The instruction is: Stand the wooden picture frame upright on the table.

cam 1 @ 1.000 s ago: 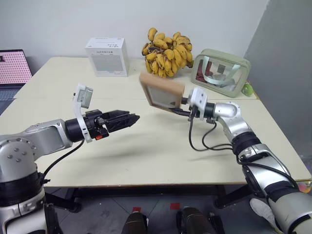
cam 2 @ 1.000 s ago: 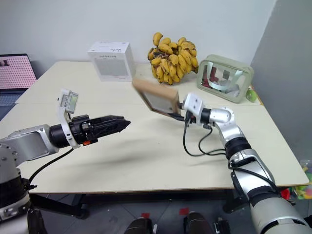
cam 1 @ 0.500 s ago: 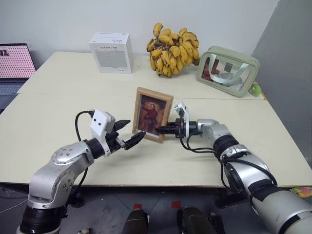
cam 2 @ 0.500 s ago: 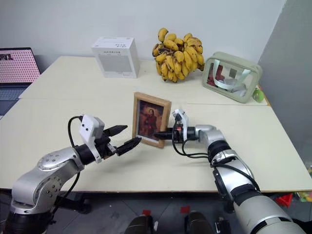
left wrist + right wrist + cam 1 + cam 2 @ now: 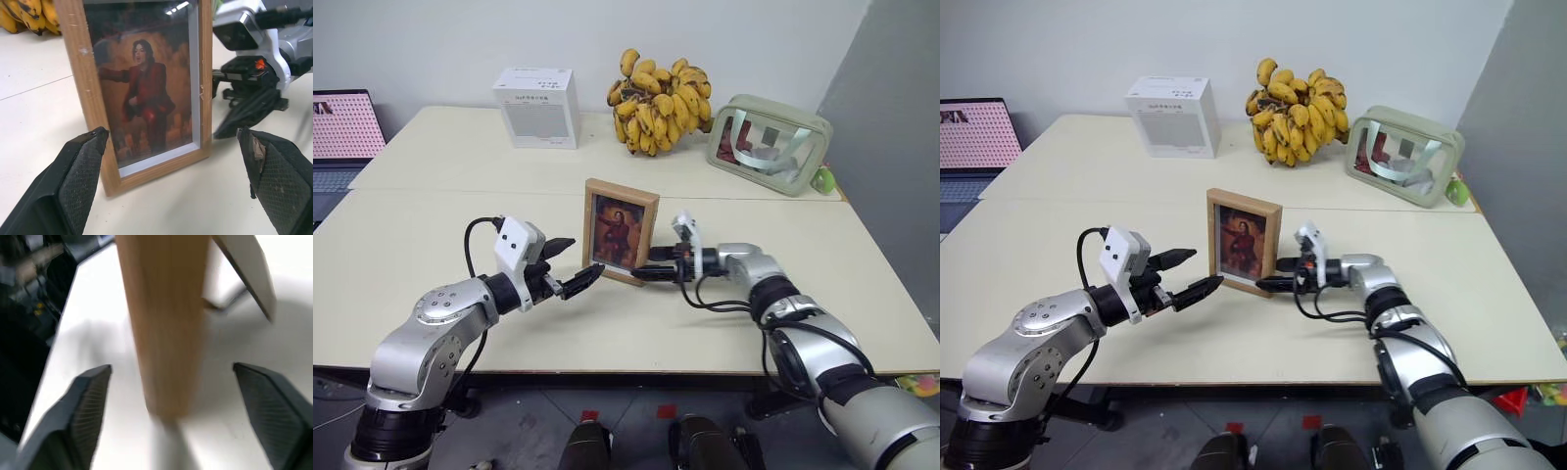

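Your left gripper hangs over the middle of the table, fingers spread wide and empty, just short of the frame. The frame stands upright mid-table, picture facing you, apparently on its back stand. Your right gripper sits at the frame's right edge, jaws wide on either side of that edge, gripping nothing. This looks like the release step, with the standing nearly done. Next, draw the right gripper straight back off the edge without nudging it. Bananas and box lie well behind.

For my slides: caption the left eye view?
Frame standing upright on the table, open grippers left and right beside it.
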Robot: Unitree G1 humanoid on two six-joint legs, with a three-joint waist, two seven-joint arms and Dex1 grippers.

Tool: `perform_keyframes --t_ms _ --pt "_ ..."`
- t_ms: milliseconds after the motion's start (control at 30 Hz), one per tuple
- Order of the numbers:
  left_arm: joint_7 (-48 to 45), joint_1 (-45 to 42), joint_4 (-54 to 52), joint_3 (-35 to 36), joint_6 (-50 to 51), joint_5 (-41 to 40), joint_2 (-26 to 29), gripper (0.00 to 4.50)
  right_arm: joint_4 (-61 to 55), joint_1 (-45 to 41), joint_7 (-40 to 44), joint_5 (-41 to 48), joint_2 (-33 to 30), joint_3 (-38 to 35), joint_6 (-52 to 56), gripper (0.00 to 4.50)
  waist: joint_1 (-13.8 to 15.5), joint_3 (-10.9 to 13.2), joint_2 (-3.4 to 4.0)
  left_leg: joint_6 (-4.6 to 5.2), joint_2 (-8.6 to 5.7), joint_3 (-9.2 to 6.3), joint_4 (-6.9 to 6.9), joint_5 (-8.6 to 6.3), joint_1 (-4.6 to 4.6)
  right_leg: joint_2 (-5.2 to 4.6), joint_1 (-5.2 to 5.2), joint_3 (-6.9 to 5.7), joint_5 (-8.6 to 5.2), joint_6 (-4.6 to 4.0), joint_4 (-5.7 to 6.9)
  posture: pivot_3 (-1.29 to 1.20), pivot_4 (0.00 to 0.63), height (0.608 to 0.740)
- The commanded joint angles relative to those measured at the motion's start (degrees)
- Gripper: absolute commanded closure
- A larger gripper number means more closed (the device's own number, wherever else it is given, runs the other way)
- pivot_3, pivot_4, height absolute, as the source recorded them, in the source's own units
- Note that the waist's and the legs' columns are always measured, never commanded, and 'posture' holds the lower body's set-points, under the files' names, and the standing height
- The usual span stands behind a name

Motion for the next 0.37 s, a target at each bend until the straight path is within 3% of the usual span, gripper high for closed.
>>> perform_keyframes --t_ms 33,167,267,367 --pt "-3.3 -2.2 2.7 1.0 0.0 0.6 3.3 0.0 -14.0 5.0 4.9 0.0 -8.8 -0.5 3.6 0.02 -0.1 0.0 0.01 0.0 -0.01 0.02 -0.01 0.0 -0.01 -0.01 0.0 0.02 0.0 0.0 -0.03 0.0 0.15 0.74" --pt "-6.9 -5.1 8.2 2.8 2.4 -0.7 7.3 0.0 -45.6 15.1 2.9 8.7 -18.1 -4.6 22.5 0.02 -0.8 0.0 0.05 0.0 0.03 0.06 -0.07 0.0 0.02 0.01 -0.07 0.05 0.01 0.04 0.02 0.0 0.15 0.74" --pt "-10.3 -7.7 11.2 4.9 6.1 -3.4 10.6 0.0 -64.4 18.6 -4.9 15.1 -18.6 -7.2 36.3 0.02 -1.9 0.0 0.08 0.0 0.19 0.01 -0.13 -0.01 0.12 0.17 -0.11 0.03 0.01 0.03 0.16 0.0 0.15 0.74" --pt "-14.2 -9.7 14.3 6.3 8.4 -5.0 14.2 0.0 -74.9 18.8 -12.2 21.9 -16.0 -10.0 47.6 0.02 -2.2 0.0 0.07 -0.01 0.47 -0.02 -0.13 -0.01 0.17 0.36 -0.14 -0.03 -0.04 -0.05 0.23 0.0 0.15 0.74"
